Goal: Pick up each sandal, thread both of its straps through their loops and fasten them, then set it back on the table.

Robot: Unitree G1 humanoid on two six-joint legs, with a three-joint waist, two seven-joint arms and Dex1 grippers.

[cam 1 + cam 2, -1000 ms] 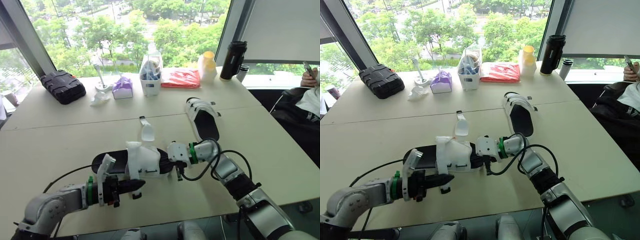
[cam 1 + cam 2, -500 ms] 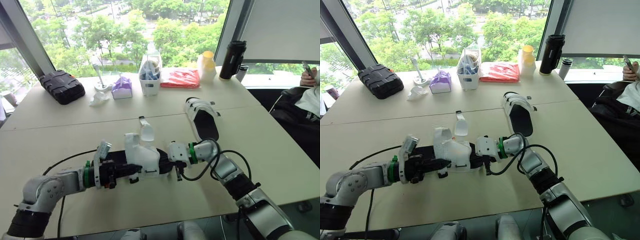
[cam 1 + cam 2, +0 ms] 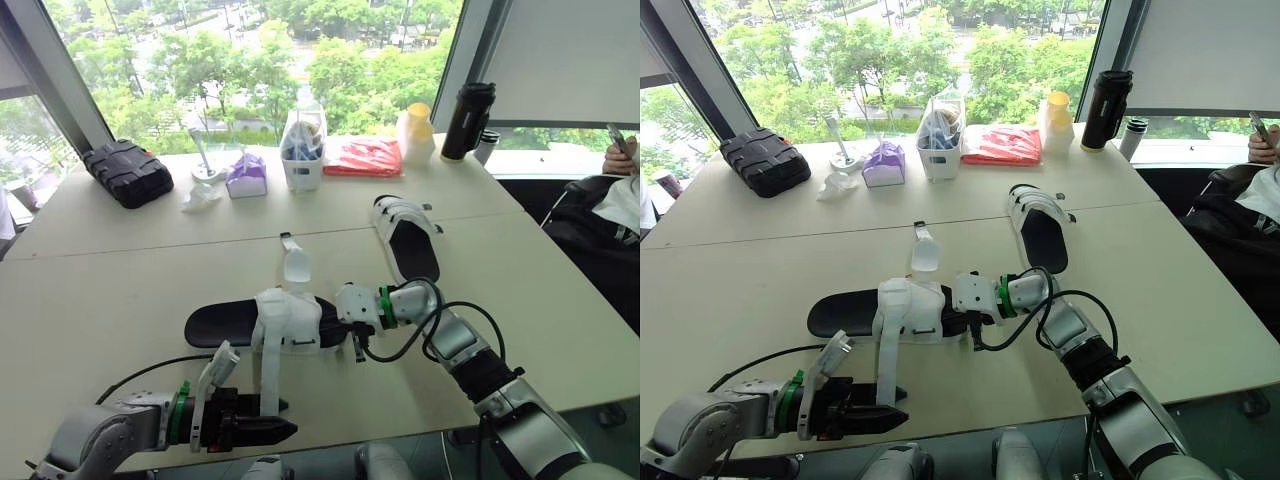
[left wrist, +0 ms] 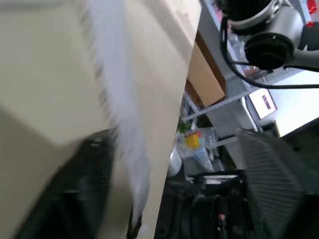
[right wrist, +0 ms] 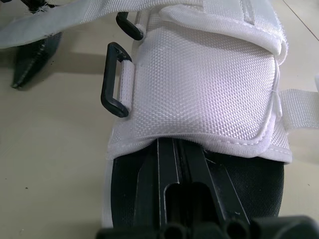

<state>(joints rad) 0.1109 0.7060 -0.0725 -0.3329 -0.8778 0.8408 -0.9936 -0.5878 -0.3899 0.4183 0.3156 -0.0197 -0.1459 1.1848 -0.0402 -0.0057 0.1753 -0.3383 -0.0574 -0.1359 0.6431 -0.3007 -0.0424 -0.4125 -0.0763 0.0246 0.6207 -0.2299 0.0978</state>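
The near sandal (image 3: 290, 322), a black sole with a white upper, lies mid-table. One long white strap (image 3: 268, 375) runs straight from it to my left gripper (image 3: 272, 432) by the near table edge. The left wrist view has the dark fingers (image 4: 75, 194) standing open, with the blurred strap (image 4: 119, 124) between them. My right gripper (image 3: 357, 338) is shut and rests against the sandal's right end; its fingers (image 5: 174, 164) lie on the black sole under the upper, by two black loops (image 5: 112, 79). A second sandal (image 3: 405, 238) lies farther back on the right.
Another white strap (image 3: 295, 265) lies out on the table behind the near sandal. Along the window stand a black case (image 3: 125, 172), a purple tissue pack (image 3: 244, 172), a white container (image 3: 302, 150), a red packet (image 3: 362, 157), a yellow-capped bottle (image 3: 414, 130) and a black flask (image 3: 465, 120). A person (image 3: 620, 170) sits at far right.
My left gripper has drawn back from beside the sandal to the near table edge, and the strap that stood upright now stretches toward it. The right gripper has stayed put.
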